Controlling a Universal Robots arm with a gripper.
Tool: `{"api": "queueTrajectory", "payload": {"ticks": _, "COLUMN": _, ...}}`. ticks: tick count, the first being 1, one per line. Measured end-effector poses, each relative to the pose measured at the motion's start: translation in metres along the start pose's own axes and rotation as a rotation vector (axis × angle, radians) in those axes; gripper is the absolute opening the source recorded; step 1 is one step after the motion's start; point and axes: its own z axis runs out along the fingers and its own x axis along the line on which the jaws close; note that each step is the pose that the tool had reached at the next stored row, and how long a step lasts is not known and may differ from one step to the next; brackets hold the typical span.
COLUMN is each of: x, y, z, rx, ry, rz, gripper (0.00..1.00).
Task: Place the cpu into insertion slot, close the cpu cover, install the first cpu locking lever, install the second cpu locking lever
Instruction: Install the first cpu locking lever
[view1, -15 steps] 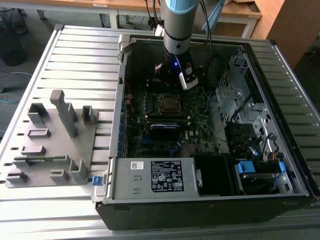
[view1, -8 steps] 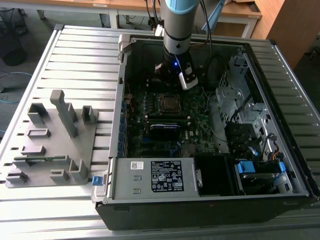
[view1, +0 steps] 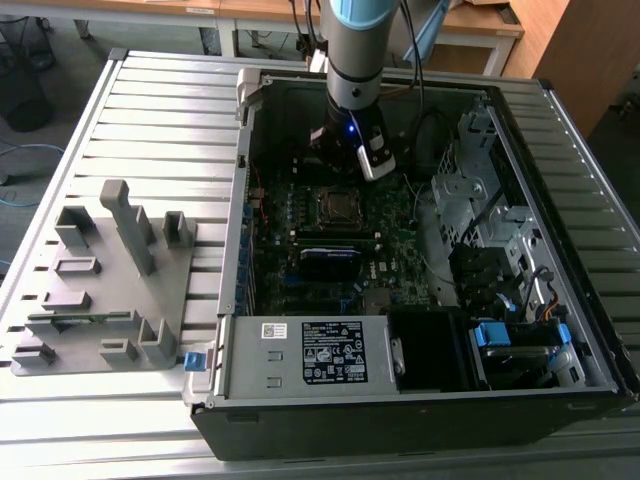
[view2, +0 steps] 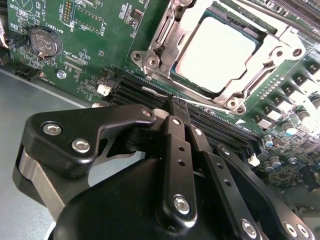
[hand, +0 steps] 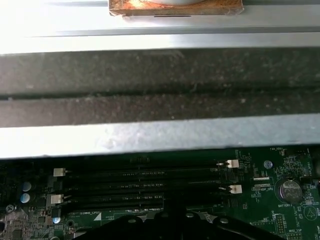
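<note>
In the second wrist view the cpu (view2: 218, 49) lies flat in the insertion slot, its pale silver top showing through the cut-out of the cpu cover (view2: 281, 46), which is down around it. My gripper (view2: 179, 104) is shut with nothing between its black fingers (view2: 176, 145). The tips hang over the long black memory slots (view2: 135, 91) just beside the socket, apart from the cover. In the exterior view the gripper (view1: 342, 162) hovers above the board, just behind the insertion slot (view1: 338, 205). Whether the thin locking levers are latched I cannot tell.
The green board (view1: 395, 235) lies inside an open computer case (view1: 520, 250) with metal walls all round. A black card (view1: 330, 260) stands in front of the socket. A grey fixture (view1: 110, 280) sits at the exterior view's left. A coin battery (view2: 44, 41) lies near the slots.
</note>
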Motion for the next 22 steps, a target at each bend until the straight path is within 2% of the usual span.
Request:
{"api": "queueTrajectory", "payload": {"ticks": 7, "x": 0.0002, "y": -0.0006, "z": 0.0025, "rx": 0.0075, "ry": -0.0014, "rz": 0.004, "gripper": 0.11}}
{"api": "queueTrajectory", "payload": {"ticks": 13, "x": 0.0002, "y": -0.0013, "z": 0.0029, "rx": 0.0265, "ry": -0.003, "rz": 0.004, "gripper": 0.11}}
{"api": "queueTrajectory", "payload": {"ticks": 22, "x": 0.0003, "y": -0.0007, "z": 0.0034, "rx": 0.027, "ry": -0.0032, "rz": 0.004, "gripper": 0.11}}
